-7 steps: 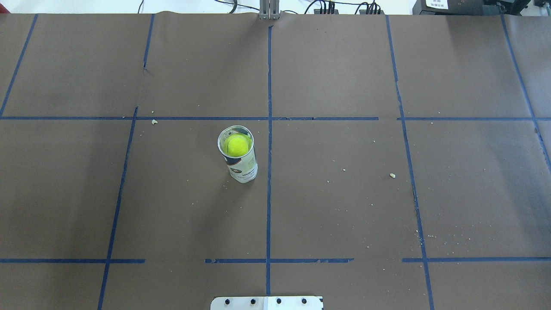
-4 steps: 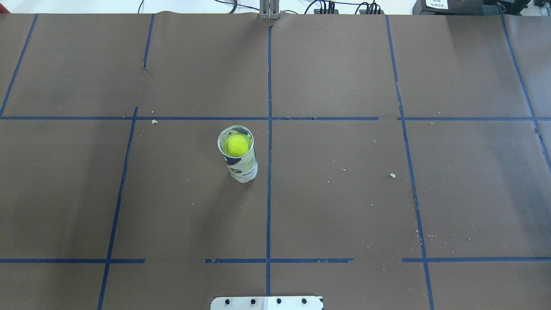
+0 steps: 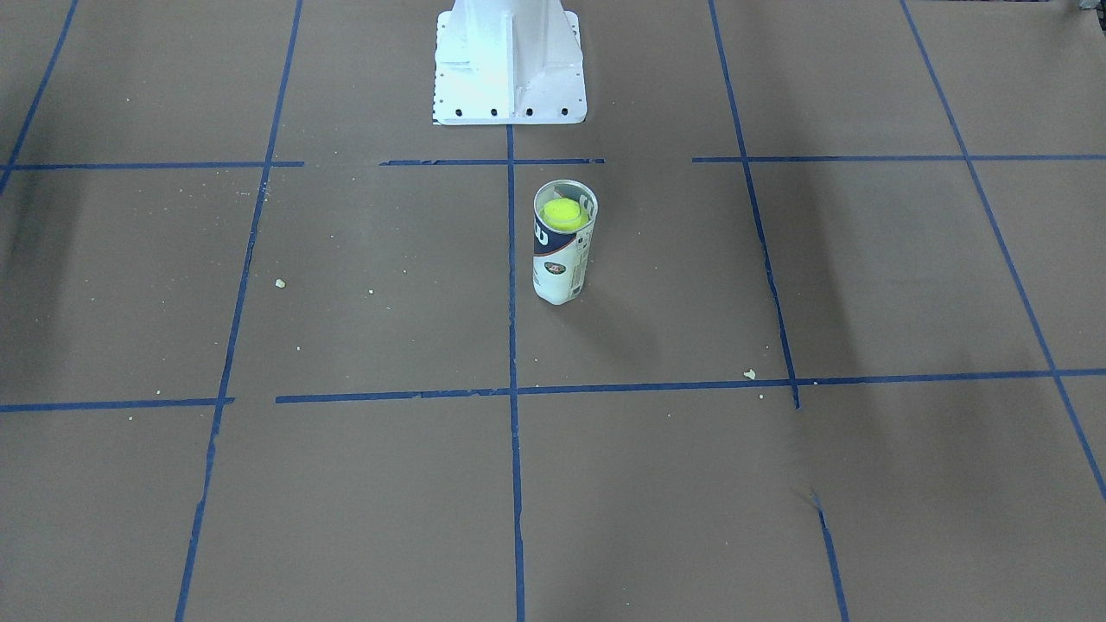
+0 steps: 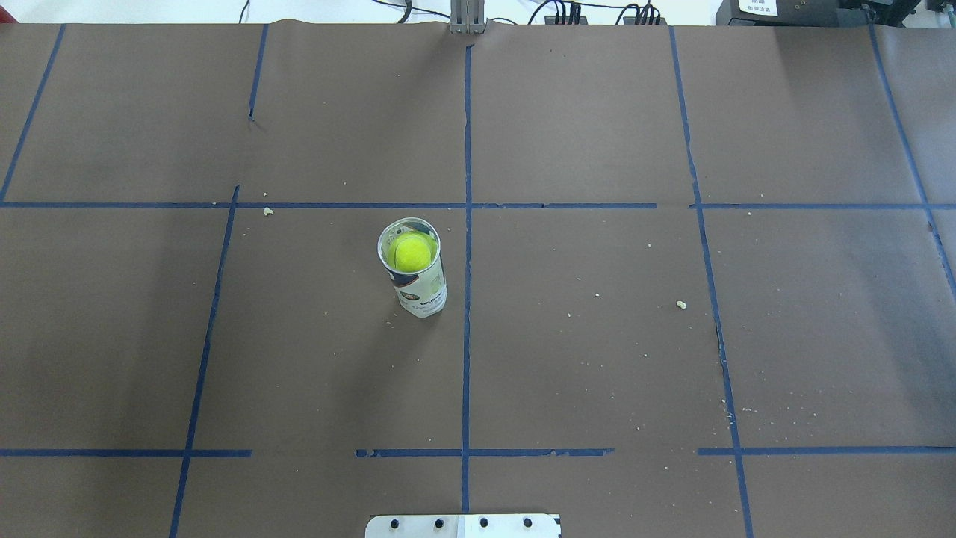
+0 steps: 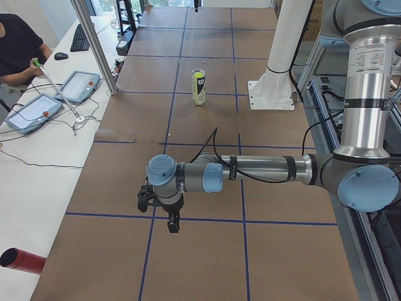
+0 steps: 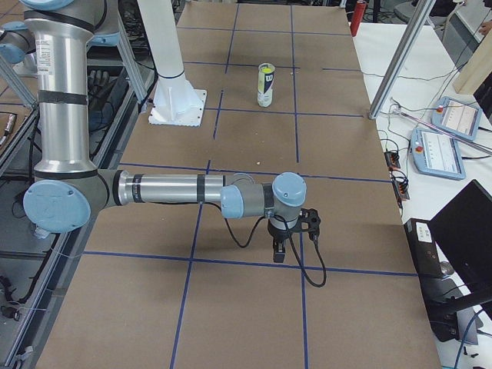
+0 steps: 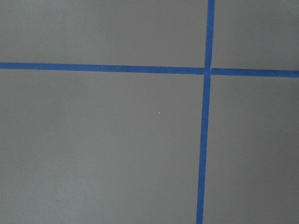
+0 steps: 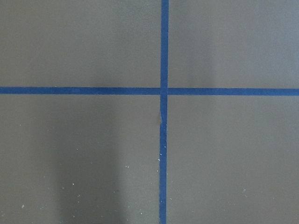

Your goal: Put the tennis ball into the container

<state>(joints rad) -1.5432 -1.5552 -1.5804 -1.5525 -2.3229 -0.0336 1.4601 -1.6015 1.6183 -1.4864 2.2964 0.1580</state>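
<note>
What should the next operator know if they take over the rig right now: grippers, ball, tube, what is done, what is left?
Left gripper: low over the table, far from the tube, seen only from the side; open or shut cannot be told.
Right gripper: the same at the other end.
Tennis ball: inside the container, near its open top.
Container: upright, touched by neither arm.
Done: ball is in.
Left: nothing apparent; likely just confirm and stop.

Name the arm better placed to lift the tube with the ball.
Left, by a little: the container, tennis ball inside, stands just on the robot's left of the centre tape line. The left gripper and right gripper both hang far off.
</note>
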